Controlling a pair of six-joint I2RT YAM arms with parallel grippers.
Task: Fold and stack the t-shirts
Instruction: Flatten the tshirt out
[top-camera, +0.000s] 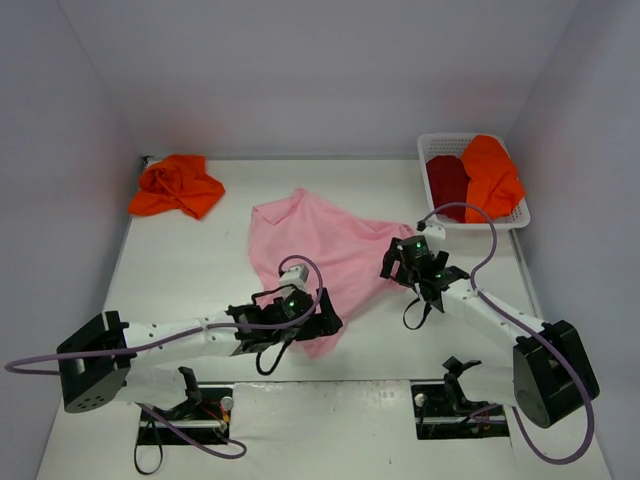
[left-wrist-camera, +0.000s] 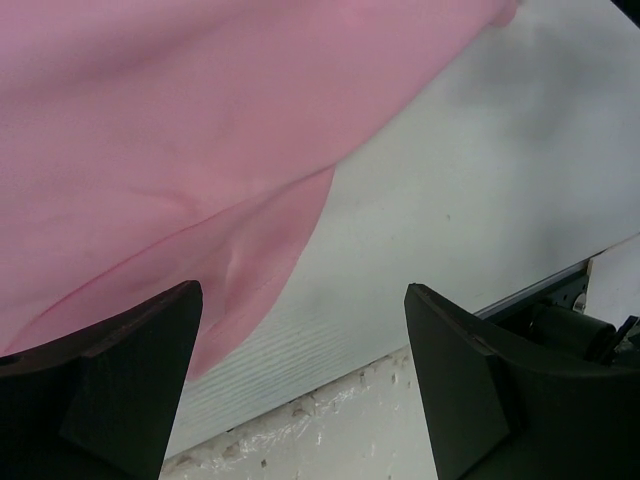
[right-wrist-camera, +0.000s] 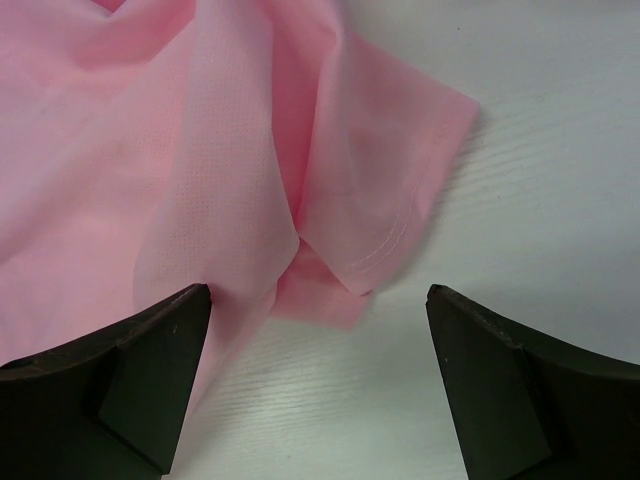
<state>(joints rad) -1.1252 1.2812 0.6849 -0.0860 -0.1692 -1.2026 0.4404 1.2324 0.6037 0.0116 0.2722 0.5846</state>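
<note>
A light pink t-shirt (top-camera: 320, 250) lies spread and wrinkled in the middle of the table. My left gripper (top-camera: 328, 322) is open at its near corner; in the left wrist view the pink cloth (left-wrist-camera: 180, 150) lies ahead of the open gripper (left-wrist-camera: 300, 400). My right gripper (top-camera: 398, 258) is open at the shirt's right edge; the right wrist view shows a pink sleeve (right-wrist-camera: 380, 200) just ahead of the open gripper (right-wrist-camera: 320, 390). An orange t-shirt (top-camera: 177, 185) is bunched at the back left. A dark red t-shirt (top-camera: 446, 180) and another orange t-shirt (top-camera: 490, 175) lie in the basket.
The white latticed basket (top-camera: 520, 218) stands at the back right near the wall. The table's near edge (left-wrist-camera: 330, 385) runs close under my left gripper. Purple cables loop beside both arms.
</note>
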